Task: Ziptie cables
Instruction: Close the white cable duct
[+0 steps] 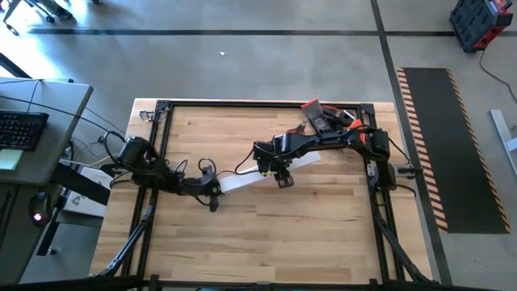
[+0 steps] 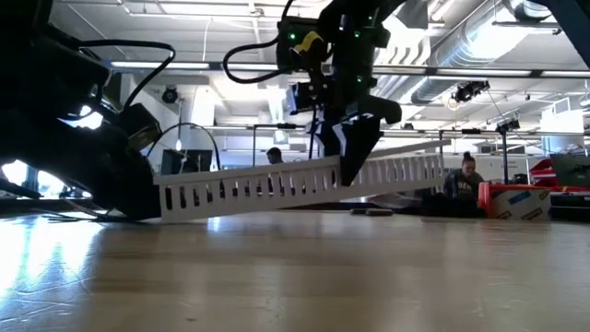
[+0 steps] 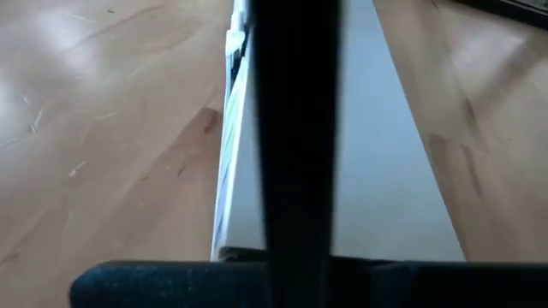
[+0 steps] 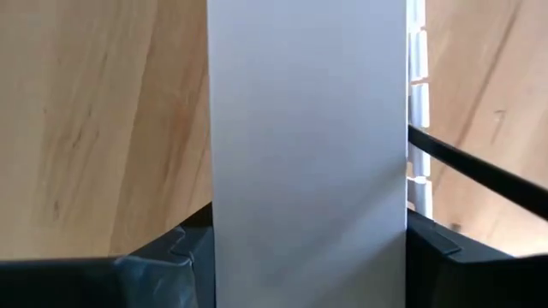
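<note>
Both claws hold one long white slotted channel (image 2: 304,184) between them, over the middle of the wooden desk (image 1: 266,234). Left claw (image 1: 212,192) is fully closed on the channel's near end, which rests low by the desk surface. Right claw (image 2: 355,152) comes down from above with its fingers spread across the channel's width, clamping it partway along, so the far end beyond that claw rises a little off the desk. In the right wrist view a flat white cover (image 4: 308,154) fills the space between the two dark fingers (image 4: 163,265), with the slotted wall showing just beside it. Judging from this, the two-ended hold keeps the channel steady and straight. Cables cannot be made out as a bunch in any view; only a thin dark line crosses beside the channel in the right wrist view, and whether wires lie inside the channel is hidden. Red and dark items (image 1: 323,117) sit behind the right claw near the desk's back edge. Bare wood lies open in front of both claws, leaving room to move; the black frame rail (image 1: 266,103) bounds the back edge.
</note>
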You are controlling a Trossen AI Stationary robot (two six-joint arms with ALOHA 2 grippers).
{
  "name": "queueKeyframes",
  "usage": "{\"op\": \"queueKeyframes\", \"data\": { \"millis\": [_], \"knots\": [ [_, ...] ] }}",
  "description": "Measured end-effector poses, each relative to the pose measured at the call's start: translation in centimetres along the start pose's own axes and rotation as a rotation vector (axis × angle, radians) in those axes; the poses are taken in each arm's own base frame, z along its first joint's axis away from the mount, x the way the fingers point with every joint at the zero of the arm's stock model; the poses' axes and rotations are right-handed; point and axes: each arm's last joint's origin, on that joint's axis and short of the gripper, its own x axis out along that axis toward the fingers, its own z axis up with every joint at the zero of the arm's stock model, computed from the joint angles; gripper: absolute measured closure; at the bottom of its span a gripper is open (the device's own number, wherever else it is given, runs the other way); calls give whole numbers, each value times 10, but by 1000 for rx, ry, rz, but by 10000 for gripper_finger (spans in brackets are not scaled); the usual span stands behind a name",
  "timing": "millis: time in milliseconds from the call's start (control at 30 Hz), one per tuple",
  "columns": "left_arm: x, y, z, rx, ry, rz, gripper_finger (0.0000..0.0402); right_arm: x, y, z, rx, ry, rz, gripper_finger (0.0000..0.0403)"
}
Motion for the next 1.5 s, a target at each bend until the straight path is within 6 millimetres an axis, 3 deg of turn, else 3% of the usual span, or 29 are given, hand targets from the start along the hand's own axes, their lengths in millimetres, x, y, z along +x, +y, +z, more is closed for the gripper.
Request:
{"op": "queueKeyframes", "data": {
  "millis": [667, 800, 1200, 1367, 1500],
  "knots": [
    [8, 7, 1, -39, 30, -8, 401, -50, -6, 13, -92, -11, -86, 202],
    [9, 7, 1, -39, 30, -9, 401, -47, -8, 10, -72, -17, -59, 202],
    [8, 8, -2, -15, 58, -15, 402, -9, -19, -14, 43, -37, 159, 202],
    [6, 8, -2, -18, 60, -34, 402, -14, -23, -17, 13, -71, 179, 202],
    [4, 8, -2, -25, 59, -58, 401, -37, -25, -21, -37, -101, 106, 202]
  ]
}}
